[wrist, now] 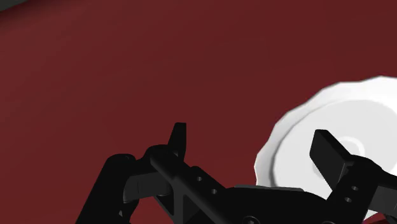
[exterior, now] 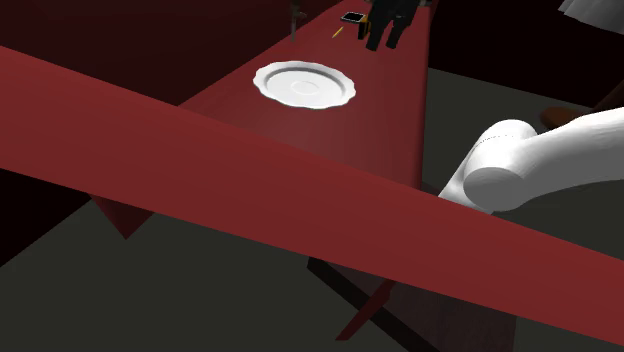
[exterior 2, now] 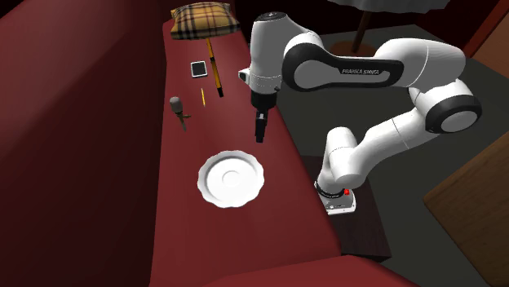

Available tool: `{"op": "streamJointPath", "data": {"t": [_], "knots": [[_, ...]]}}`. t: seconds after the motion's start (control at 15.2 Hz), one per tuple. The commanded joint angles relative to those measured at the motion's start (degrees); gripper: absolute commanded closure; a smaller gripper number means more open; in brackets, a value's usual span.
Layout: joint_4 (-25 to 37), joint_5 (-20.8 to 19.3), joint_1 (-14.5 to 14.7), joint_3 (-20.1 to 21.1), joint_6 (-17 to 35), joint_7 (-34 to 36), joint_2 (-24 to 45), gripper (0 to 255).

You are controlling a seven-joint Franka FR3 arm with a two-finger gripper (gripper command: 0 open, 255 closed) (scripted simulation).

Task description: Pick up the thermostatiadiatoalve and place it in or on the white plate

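Grey-brown and small, the valve [exterior 2: 178, 108] looks stiff and light; its rounded head suits a grip. The claw [exterior 2: 260, 134] hangs wide, empty, near the plate [exterior 2: 232, 178].

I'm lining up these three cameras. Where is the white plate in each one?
Shoulder view: white plate upper middle, on the dark red table.
Second exterior view: plate lower middle, just below the gripper.
Wrist view: plate beside the open gripper, partly behind one finger.
Shared landmark: the dark red table under it.
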Motion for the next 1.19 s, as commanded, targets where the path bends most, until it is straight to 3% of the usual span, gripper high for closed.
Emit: {"op": "streamJointPath", "data": {"t": [0.0, 0.59, 1.12], "knots": [[0.0, 0.0, 0.0, 0.0, 0.0, 0.0, 0.0, 0], [13.97, -1.33, 1.09, -4.71, 6.1, -9.3, 18.49, 0], [31.87, 0.59, 1.76, -8.0, 6.71, -17.23, 35.78, 0]]}}
